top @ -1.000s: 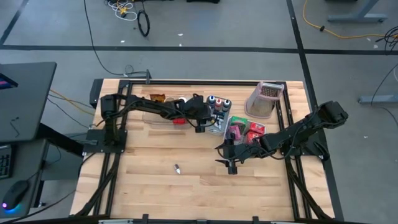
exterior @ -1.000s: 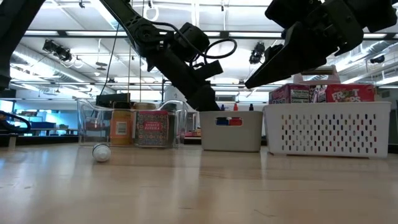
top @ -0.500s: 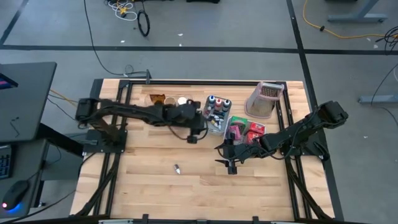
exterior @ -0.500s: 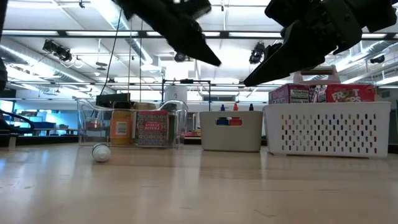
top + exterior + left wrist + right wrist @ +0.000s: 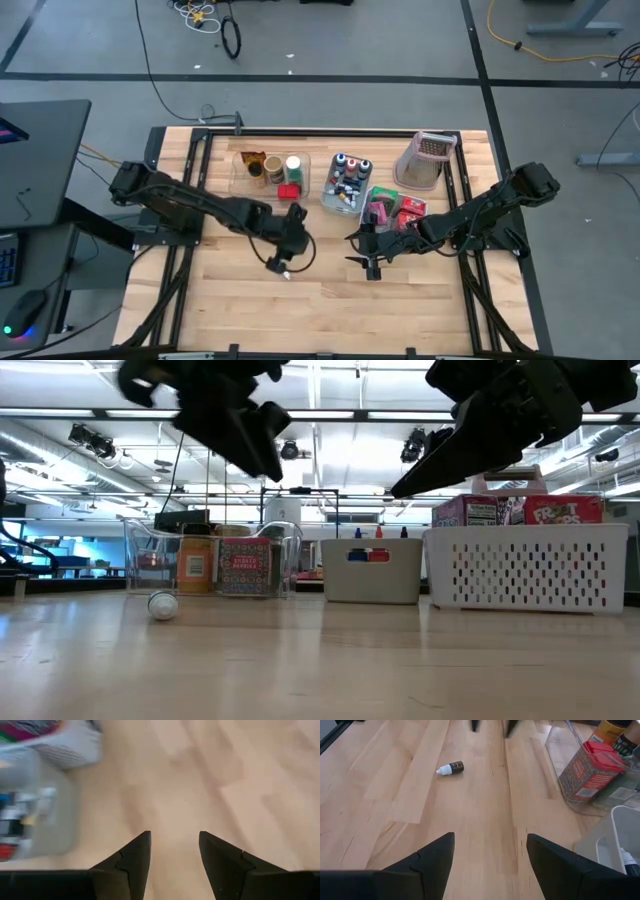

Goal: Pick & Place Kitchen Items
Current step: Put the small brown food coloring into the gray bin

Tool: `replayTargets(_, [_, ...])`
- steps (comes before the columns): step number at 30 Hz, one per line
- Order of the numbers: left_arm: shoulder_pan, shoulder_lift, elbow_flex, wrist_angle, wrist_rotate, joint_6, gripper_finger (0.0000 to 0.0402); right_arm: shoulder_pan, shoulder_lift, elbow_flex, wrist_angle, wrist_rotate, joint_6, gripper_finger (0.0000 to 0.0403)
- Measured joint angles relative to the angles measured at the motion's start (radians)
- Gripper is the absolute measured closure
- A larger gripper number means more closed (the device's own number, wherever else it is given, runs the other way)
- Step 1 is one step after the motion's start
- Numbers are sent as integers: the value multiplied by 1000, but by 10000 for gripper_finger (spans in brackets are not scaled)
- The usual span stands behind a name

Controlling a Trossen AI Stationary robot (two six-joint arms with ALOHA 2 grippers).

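Left tool (image 5: 281,266) was poised, jaws parted and empty, near small bottle (image 5: 284,271) lying on table (image 5: 240,300); reach step judged; descent and closing needed next; right tool (image 5: 366,262) waited wide, empty.

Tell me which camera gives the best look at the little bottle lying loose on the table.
The right wrist view: the small bottle lies on its side in plain sight, white cap and dark body clear. The high view shows only a speck beside the left end effector. The low view shows it end-on. The left wrist view misses it.
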Motion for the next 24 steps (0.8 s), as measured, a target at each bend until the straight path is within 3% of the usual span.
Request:
replayTargets(4, [-40, 10, -51, -9, 55, -94, 226, 0, 0, 0, 3, 0, -4, 142])
replayTargets(9, [-70, 11, -164, 42, 47, -174, 226, 0, 0, 0, 3, 0, -5, 142])
replayTargets(17, [-96, 11, -334, 308, 154, -146, 226, 0, 0, 0, 3, 0, -7, 142])
replayTargets(24, [-97, 11, -394, 367, 158, -150, 226, 0, 0, 0, 3, 0, -8, 142])
